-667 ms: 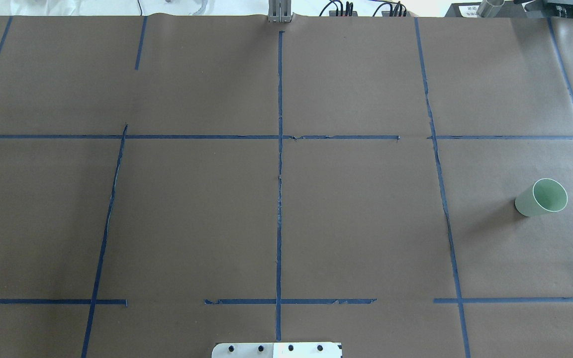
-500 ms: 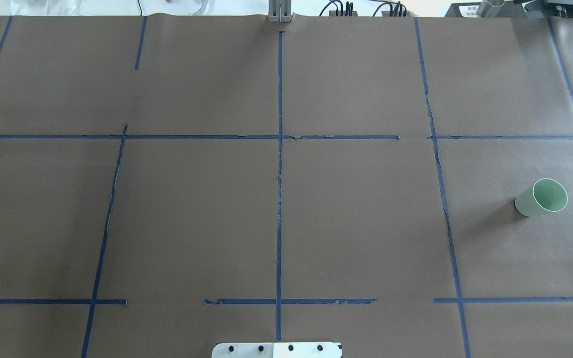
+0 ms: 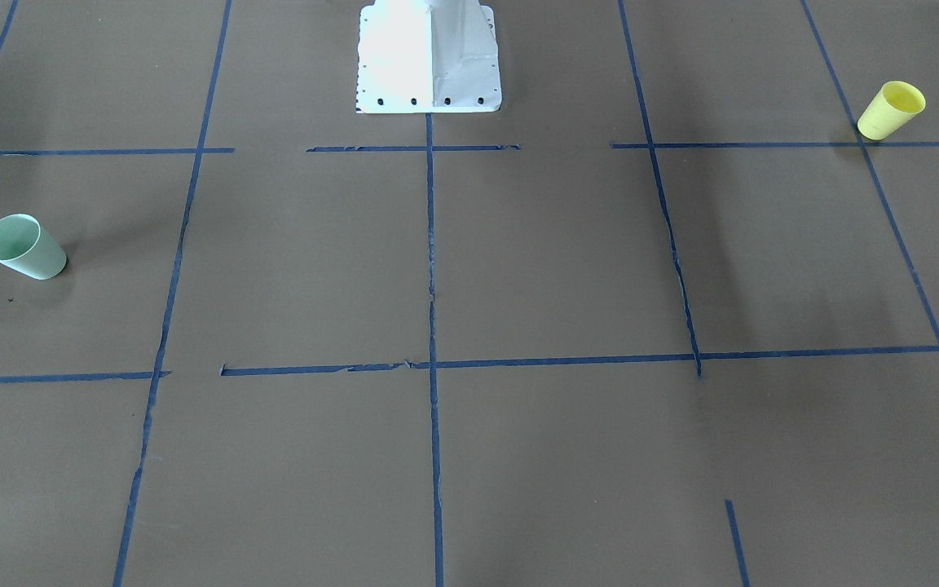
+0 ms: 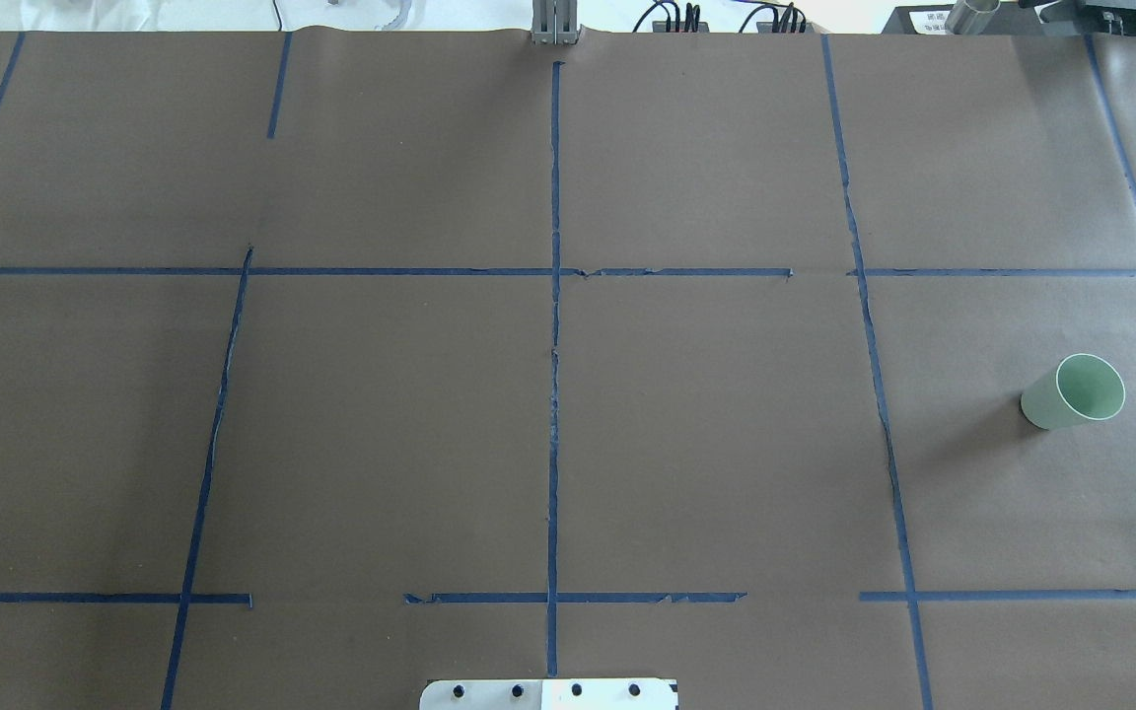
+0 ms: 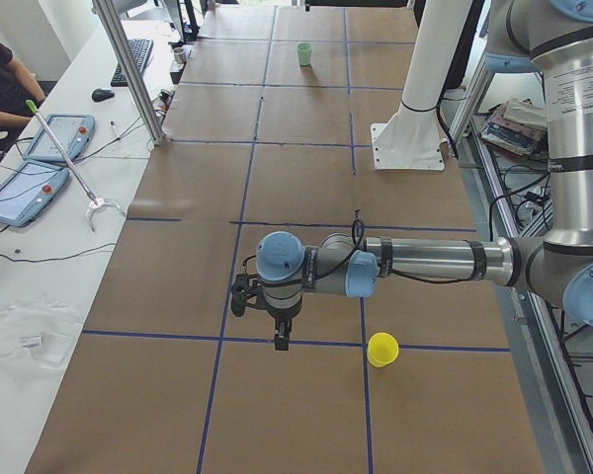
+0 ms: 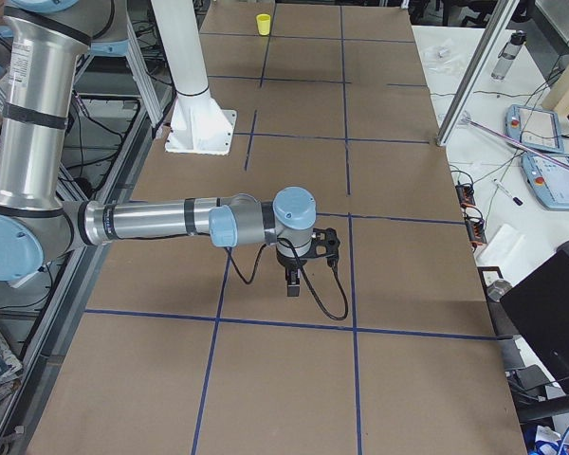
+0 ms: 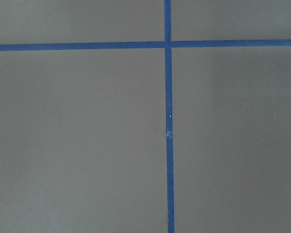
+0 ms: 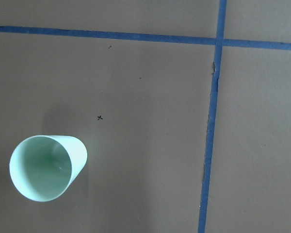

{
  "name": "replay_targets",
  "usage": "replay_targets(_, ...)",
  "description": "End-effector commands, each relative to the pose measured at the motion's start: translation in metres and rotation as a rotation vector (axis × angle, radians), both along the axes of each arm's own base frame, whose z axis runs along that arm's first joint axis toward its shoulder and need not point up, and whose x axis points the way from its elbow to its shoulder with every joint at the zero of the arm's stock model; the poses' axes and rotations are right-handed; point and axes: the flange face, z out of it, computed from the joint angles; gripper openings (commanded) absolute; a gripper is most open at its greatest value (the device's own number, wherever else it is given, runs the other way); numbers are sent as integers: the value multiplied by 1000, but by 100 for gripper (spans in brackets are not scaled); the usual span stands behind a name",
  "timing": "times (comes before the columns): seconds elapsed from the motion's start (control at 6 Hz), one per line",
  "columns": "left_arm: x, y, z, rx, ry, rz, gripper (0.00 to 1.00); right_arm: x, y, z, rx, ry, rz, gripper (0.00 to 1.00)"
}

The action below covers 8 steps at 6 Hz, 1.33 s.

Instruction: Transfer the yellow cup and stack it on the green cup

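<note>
The yellow cup point(image 3: 892, 110) stands upright on the brown table at the robot's left end; it also shows in the exterior left view point(image 5: 381, 349) and far off in the exterior right view point(image 6: 263, 23). The green cup point(image 4: 1073, 391) stands upright at the right end, also in the front view point(image 3: 24, 246) and under the right wrist camera point(image 8: 47, 167). My left gripper point(image 5: 280, 342) hangs above the table beside the yellow cup, apart from it. My right gripper point(image 6: 292, 282) hangs above the green cup's area. I cannot tell whether either is open or shut.
The white robot base point(image 3: 429, 57) sits at the table's near middle edge. Blue tape lines point(image 4: 554, 394) divide the brown paper. A side table with tablets point(image 5: 40, 168) and a metal post point(image 5: 130, 74) runs along the far edge, where an operator sits.
</note>
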Motion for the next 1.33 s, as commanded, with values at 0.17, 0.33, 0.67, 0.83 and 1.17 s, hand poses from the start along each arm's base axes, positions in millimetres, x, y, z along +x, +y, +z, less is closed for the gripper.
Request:
replay_targets(0.17, 1, 1, -1, 7, 1, 3, 100, 0, -4, -7, 77, -6, -5, 100)
replay_targets(0.33, 1, 0, -3, 9, 1, -1, 100, -1, -3, -8, 79, -11, -5, 100)
replay_targets(0.67, 1, -1, -8, 37, 3, 6, 100, -3, -2, -6, 76, -9, -13, 100)
replay_targets(0.83, 1, 0, -7, 47, 3, 6, 100, -3, -2, -6, 76, -9, -13, 100)
replay_targets(1.17, 7, 6, -7, 104, 13, 23, 100, -12, -6, -11, 94, -11, -33, 100)
